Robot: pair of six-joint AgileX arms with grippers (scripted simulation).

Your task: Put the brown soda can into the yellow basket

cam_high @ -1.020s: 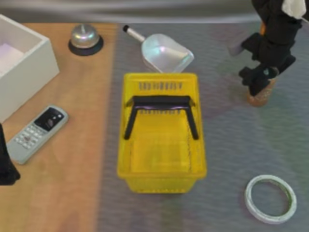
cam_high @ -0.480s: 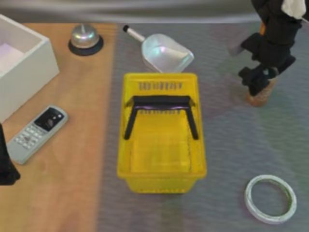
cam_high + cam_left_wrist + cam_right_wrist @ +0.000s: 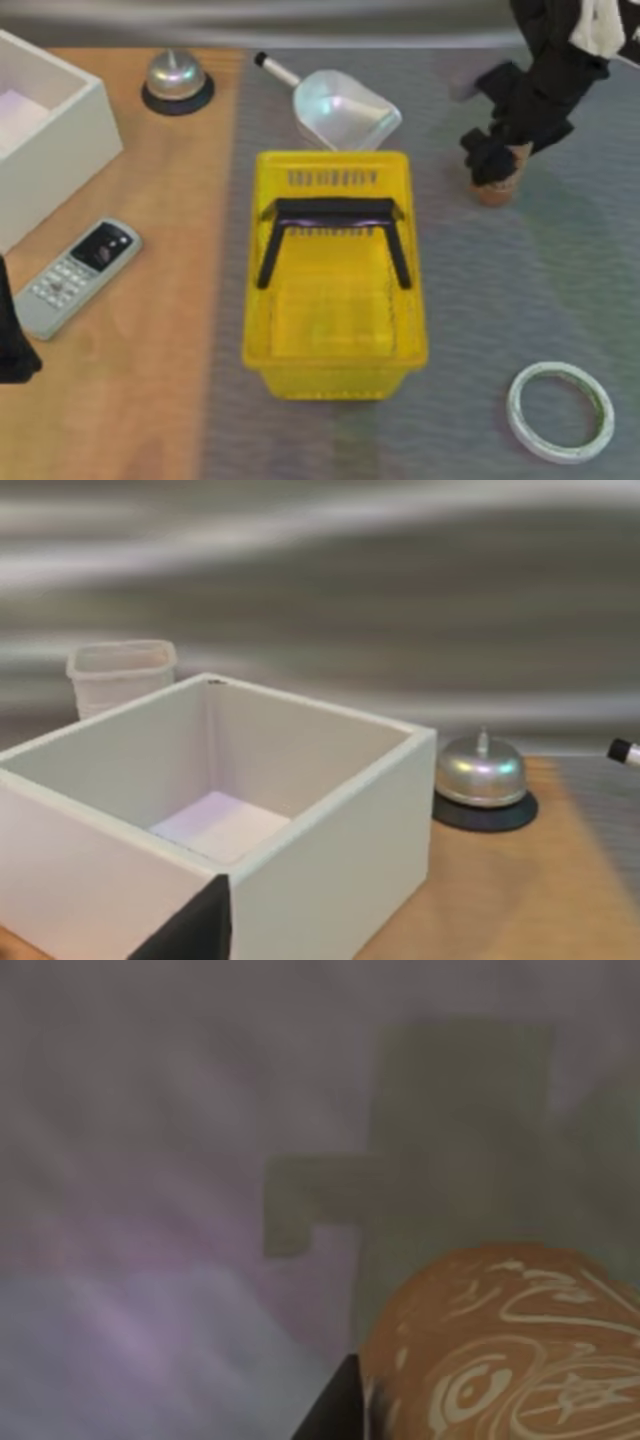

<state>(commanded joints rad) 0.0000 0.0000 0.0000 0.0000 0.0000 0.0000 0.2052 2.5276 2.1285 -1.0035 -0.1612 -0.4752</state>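
1. The slim copper-brown soda can (image 3: 496, 186) sat clamped in the black two-finger right gripper (image 3: 492, 160), to the right of the basket and level with its far end, over the grey cloth-covered tabletop (image 3: 520, 300). Only its lower part showed beneath the fingers from above.
2. Seen from the right wrist, the same can (image 3: 510, 1350) filled the near corner, its pale swirled logo legible against the copper skin.
3. The bright yellow slotted plastic basket (image 3: 335, 375) stood at the table's centre, its black folding handles (image 3: 333, 215) lying across the opening; the can was well apart from it.
4. Just beyond the basket lay a clear plastic scoop with a dark-tipped handle (image 3: 340, 108).
5. A white ring of tape (image 3: 560, 411) rested near the front right.
6. On the wooden left side sat a silver call bell on a black base (image 3: 177, 78), a grey handset-style remote (image 3: 76, 276) and an open white box (image 3: 50, 150).
7. The left gripper (image 3: 14, 350) stayed parked at the left edge; whether its fingers were together could not be told.
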